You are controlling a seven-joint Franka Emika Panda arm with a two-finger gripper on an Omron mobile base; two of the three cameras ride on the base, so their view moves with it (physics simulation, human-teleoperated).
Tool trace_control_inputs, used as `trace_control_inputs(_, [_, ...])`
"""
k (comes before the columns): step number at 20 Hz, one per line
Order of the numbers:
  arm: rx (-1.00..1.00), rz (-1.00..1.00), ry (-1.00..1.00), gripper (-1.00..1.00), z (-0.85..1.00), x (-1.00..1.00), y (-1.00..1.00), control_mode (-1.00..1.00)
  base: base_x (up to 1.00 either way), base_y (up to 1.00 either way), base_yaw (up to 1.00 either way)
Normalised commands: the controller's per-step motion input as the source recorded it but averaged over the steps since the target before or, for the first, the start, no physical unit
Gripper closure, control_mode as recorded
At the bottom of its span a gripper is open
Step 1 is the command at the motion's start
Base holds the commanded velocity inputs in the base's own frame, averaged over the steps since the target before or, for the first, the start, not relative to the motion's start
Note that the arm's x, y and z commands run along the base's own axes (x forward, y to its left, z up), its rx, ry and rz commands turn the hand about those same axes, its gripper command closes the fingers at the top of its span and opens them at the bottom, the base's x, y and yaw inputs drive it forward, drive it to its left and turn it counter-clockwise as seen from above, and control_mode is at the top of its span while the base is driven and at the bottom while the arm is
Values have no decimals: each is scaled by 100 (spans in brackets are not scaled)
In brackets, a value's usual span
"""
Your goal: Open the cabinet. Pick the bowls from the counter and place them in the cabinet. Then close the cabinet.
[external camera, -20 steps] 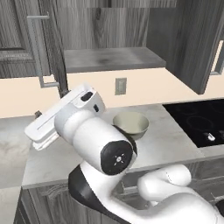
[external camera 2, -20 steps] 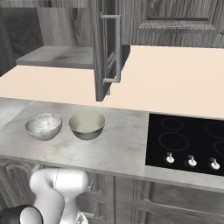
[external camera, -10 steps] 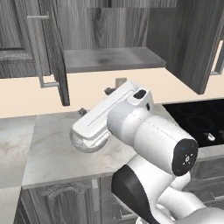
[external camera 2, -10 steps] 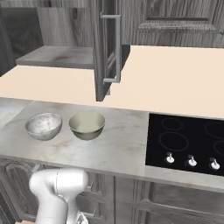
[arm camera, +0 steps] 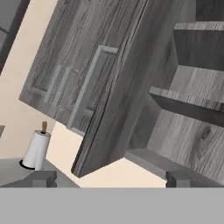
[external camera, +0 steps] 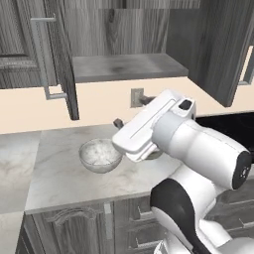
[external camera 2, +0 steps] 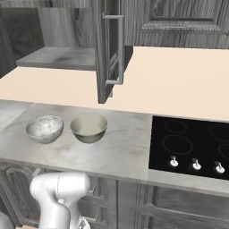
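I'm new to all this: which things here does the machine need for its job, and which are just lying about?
Job: cabinet, doors open; marble bowl; cream bowl; counter.
Lying about: cooktop; paper towel roll; wall outlet.

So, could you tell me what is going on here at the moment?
The robot arm is putting bowls away. The cabinet stands open with bare shelves. Both bowls, the marble bowl and the cream bowl, sit side by side on the counter. The gripper is open, holds nothing and faces the cabinet door.
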Motion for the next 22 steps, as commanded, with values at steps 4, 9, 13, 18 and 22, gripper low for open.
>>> trace_control_inputs(4, [0,11,-14,-100,-5,38,16,-100,0,0,0])
trace_control_inputs(9, [5,11,-2,-100,0,59,0,-100,0,0,0])
trace_control_inputs(13, [4,7,0,-100,0,60,18,-100,0,0,0])
trace_control_inputs(18, [1,3,0,-100,-6,51,52,-100,0,0,0])
trace_control_inputs(22, [0,2,0,-100,-11,49,65,-100,0,0,0])
